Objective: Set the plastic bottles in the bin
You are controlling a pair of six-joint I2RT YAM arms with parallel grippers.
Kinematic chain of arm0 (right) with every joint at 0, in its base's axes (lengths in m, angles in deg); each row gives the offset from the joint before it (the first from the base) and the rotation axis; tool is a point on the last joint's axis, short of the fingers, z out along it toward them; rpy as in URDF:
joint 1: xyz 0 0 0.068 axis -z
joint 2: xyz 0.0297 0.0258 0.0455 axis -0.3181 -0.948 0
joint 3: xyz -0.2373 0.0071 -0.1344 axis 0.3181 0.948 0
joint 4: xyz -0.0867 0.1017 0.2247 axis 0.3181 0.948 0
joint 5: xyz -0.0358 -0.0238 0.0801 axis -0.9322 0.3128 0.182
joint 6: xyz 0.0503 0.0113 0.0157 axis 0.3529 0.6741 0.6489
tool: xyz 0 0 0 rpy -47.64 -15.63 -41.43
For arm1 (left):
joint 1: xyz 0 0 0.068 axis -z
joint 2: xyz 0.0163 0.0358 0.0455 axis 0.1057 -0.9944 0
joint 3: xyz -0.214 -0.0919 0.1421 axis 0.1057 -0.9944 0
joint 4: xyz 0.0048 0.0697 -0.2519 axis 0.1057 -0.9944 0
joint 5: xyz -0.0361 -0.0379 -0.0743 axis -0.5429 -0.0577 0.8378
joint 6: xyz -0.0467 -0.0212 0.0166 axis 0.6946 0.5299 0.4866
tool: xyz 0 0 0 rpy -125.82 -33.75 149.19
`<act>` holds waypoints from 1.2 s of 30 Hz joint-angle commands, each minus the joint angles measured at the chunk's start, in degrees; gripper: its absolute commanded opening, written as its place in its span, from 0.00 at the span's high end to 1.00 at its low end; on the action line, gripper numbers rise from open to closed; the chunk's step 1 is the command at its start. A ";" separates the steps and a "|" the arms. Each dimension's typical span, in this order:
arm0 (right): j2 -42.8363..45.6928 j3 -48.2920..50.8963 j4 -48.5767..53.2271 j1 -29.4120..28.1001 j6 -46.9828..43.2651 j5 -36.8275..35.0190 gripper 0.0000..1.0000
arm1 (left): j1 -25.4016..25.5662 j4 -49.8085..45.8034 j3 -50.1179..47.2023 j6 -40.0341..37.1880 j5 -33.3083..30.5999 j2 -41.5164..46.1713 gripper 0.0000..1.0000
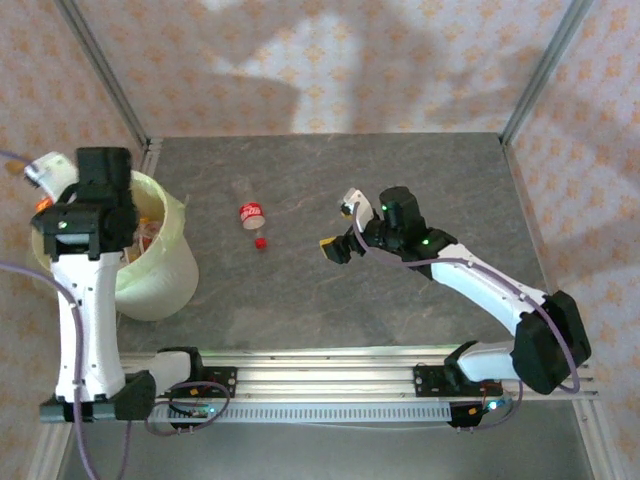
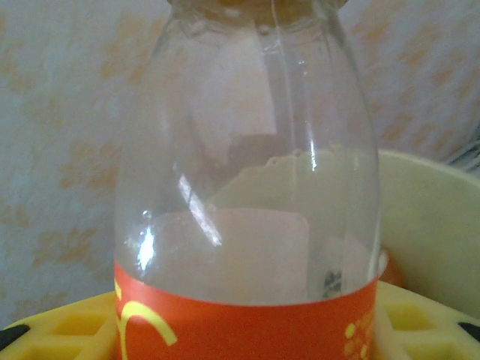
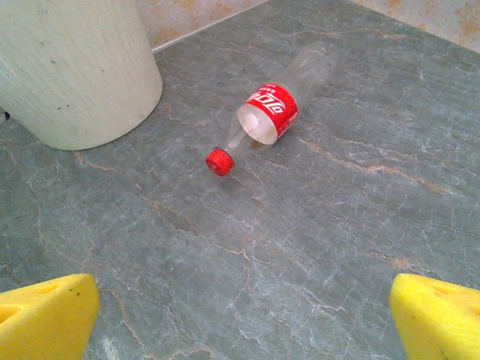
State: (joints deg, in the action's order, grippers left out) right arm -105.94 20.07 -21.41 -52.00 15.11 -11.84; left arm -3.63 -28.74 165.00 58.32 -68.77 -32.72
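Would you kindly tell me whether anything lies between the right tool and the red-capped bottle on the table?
Nothing visible does. Bare table separates the open right tool from the red-capped bottle, which lies on its side, cap toward the tool. The bin stands off to the left of that path.

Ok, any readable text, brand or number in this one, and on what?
The red-labelled bottle: white script on the label, too blurred to read.
The orange-labelled bottle: a yellow curve and dots on the label, no legible words.
No other text can be read.
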 commanded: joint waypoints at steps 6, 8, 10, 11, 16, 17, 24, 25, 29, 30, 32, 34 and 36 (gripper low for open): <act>-2.04 -4.52 0.33 -0.34 0.57 0.68 0.01 | -18.37 0.92 -5.64 -5.82 19.78 -3.37 0.45; -2.26 -4.73 0.70 -0.38 0.48 0.67 0.01 | -19.89 0.87 -6.37 -5.68 21.50 -4.24 0.42; -2.28 -4.73 0.80 -0.35 0.35 0.57 0.01 | -20.00 1.10 -7.07 -5.60 21.67 -4.48 0.36; -2.38 -4.82 0.92 -0.31 0.35 0.49 0.01 | -19.97 1.24 -7.34 -5.62 21.78 -4.57 0.31; -2.69 -5.17 1.07 -0.36 0.48 0.22 0.01 | -19.96 1.07 -6.80 -5.80 21.73 -4.37 0.11; -2.77 -5.25 1.10 -0.35 0.56 0.16 0.01 | -19.99 1.09 -6.60 -6.01 21.78 -4.06 0.09; -3.52 -5.34 0.24 -0.34 2.15 -0.82 0.01 | -19.94 1.00 -5.81 -7.09 24.16 -2.42 0.03; -3.69 -5.38 -0.09 -0.30 2.54 -1.05 0.01 | -19.98 1.07 -5.78 -7.10 24.96 -2.29 0.02; -3.98 -5.17 -1.10 -0.37 3.46 -2.16 0.01 | -19.97 1.70 -4.87 -6.99 33.73 -1.61 0.01; -4.11 -5.08 -1.24 -0.37 3.60 -2.52 0.01 | -19.98 1.91 -4.23 -6.73 36.43 -1.23 0.01; -4.08 -4.99 -1.46 -0.30 3.73 -3.25 0.01 | -20.01 2.38 -3.43 -5.94 40.51 -0.48 0.00; -4.12 -4.90 -1.48 -0.30 3.89 -4.21 0.01 | -19.99 3.05 -2.70 -5.27 44.22 0.32 0.00; -3.99 -4.72 -1.58 -0.32 3.93 -4.77 0.01 | -20.01 3.03 -1.59 -4.78 46.12 0.67 0.00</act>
State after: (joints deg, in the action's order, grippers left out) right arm -109.92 16.55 -20.75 -52.00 18.21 -14.71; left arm -23.34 -26.64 160.89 52.40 -29.54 -33.40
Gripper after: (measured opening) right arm 0.993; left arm 0.995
